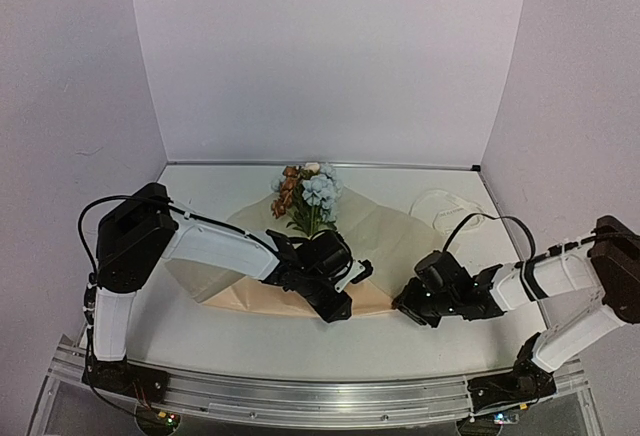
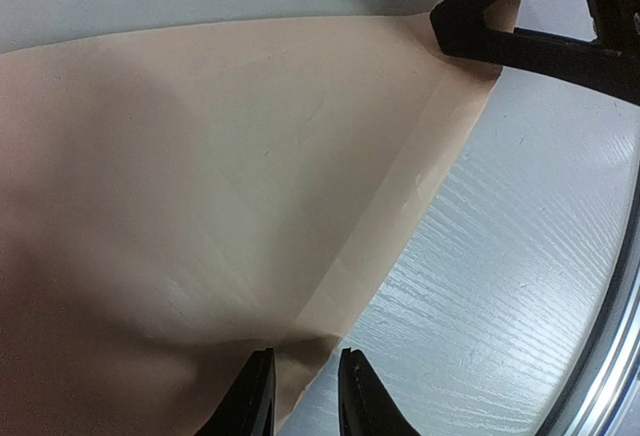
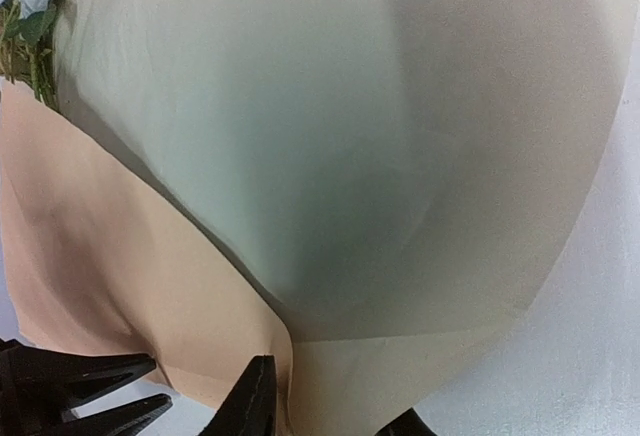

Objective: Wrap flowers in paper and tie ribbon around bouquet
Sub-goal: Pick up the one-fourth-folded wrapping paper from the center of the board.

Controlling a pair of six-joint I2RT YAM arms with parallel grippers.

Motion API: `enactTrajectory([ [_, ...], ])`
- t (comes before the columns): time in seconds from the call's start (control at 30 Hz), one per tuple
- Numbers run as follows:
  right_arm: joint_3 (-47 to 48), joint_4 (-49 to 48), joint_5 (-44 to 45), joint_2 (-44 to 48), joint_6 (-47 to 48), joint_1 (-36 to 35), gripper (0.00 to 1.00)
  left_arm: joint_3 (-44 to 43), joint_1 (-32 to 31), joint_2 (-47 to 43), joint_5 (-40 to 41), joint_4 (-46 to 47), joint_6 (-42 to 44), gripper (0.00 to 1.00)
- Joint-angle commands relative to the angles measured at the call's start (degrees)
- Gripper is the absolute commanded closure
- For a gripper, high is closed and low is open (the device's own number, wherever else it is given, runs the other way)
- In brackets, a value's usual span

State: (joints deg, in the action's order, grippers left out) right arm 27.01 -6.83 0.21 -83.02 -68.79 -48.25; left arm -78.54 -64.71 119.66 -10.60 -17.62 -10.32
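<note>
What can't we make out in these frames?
- flowers: top view, stems hidden under the left gripper; right wrist view crops them at its corner.
- ribbon: top view, too small and pale; lettering unreadable.
- right gripper: right wrist view, fingers cut by the bottom edge; grip on the paper unclear.
- left gripper: left wrist view, paper edge lies between the fingers, but contact unclear.

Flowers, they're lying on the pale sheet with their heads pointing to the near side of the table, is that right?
Not quite. The top external view shows the flowers lying on the pale sheet, but their heads point to the far side of the table, toward the back wall, not the near side.
</note>
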Motion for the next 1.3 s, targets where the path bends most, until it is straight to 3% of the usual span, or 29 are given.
enactTrajectory([
  [0.0,-2.5,3.8,3.4,0.6,0.9,0.2,0.84,-1.7,0.2,0.5,-1.1,1.3,0.1,0.76],
  [0.17,-2.7,3.8,3.2,1.1,2.2,0.2,1.0,-2.5,0.2,1.0,-1.4,1.4,0.1,0.76],
  [0.47,-2.0,6.6,0.2,5.5,6.6,0.1,1.0,-6.4,-0.4,3.2,-3.4,1.6,3.2,0.75],
  [0.77,-1.8,17.1,-0.2,12.7,10.5,0.2,1.0,-9.4,-2.1,5.7,-6.3,0.9,6.8,0.8],
  [1.27,1.1,28.4,1.6,18.3,17.0,0.2,1.0,-9.6,-4.9,8.6,4.0,0.3,8.4,0.81],
])
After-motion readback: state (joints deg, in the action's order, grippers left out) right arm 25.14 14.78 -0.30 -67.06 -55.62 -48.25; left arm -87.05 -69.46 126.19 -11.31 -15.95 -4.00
